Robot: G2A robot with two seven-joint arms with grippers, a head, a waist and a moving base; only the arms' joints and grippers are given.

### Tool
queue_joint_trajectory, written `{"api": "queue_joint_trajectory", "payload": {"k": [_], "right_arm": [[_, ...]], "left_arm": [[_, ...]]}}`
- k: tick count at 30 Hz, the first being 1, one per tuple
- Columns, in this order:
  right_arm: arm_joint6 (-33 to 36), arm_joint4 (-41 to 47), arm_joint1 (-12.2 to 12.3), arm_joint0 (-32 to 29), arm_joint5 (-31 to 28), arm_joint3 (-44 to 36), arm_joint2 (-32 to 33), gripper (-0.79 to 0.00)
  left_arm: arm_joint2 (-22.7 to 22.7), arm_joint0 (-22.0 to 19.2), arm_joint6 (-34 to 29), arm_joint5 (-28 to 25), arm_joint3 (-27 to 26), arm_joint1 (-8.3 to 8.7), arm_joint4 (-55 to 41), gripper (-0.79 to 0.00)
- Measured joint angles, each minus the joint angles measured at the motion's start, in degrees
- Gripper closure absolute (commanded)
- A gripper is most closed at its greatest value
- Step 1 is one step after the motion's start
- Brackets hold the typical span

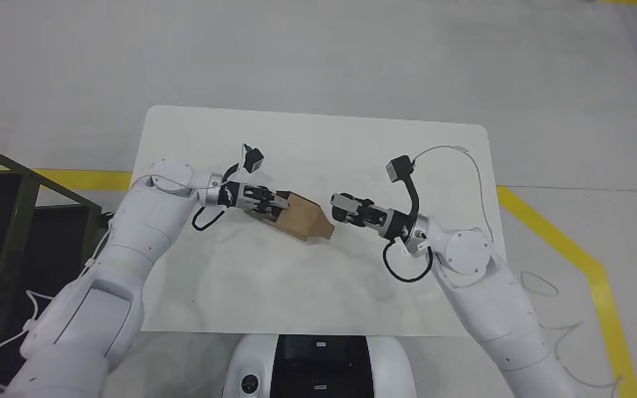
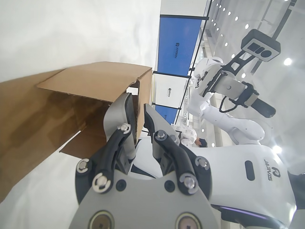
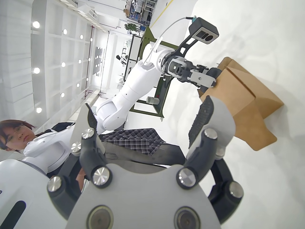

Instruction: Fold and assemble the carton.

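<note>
Two grippers flank one carton (image 1: 304,216) lying on the table (image 1: 398,289).

Top view: my left gripper (image 1: 267,202) sits at one end of the carton, and my right gripper (image 1: 348,210) is just beside the other. I judge the risk to be that a push from the right could slide or buckle the half-formed carton, since only one wall is being gripped.

Left wrist view: the left jaws are closing on an end wall, with the open mouth beside them.

Right wrist view: the right jaws stand wide apart and hold nothing. The carton's folded end lies just beyond one fingertip.
</note>
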Motion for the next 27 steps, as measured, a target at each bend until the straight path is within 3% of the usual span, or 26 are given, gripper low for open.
{"api": "queue_joint_trajectory", "payload": {"k": [2, 3, 12, 22, 27], "right_arm": [[0.0, 0.0, 0.0, 0.0, 0.0, 0.0, 0.0, -0.748], [0.0, 0.0, 0.0, 0.0, 0.0, 0.1, 0.0, -0.745], [0.0, 0.1, 0.0, 0.2, -0.1, 0.1, -0.1, -0.659], [-0.4, -0.5, 0.4, 0.2, 3.5, -0.6, 1.5, -0.693], [-0.6, -0.6, 0.3, 1.0, 5.7, 0.1, 1.1, -0.767]], "left_arm": [[0.4, -0.3, -0.5, 0.0, 0.8, -0.37, -0.7, -0.065], [0.6, -0.4, -0.6, 0.1, 1.1, -0.53, -1.0, 0.000], [0.8, -0.8, -0.6, 0.0, 1.6, -1.24, -5.5, 0.000], [-2.7, 0.3, 1.2, -1.7, -2.8, -0.30, -11.6, 0.000], [-4.9, 1.6, 0.7, -1.3, -6.6, 0.61, -13.9, 0.000]]}}
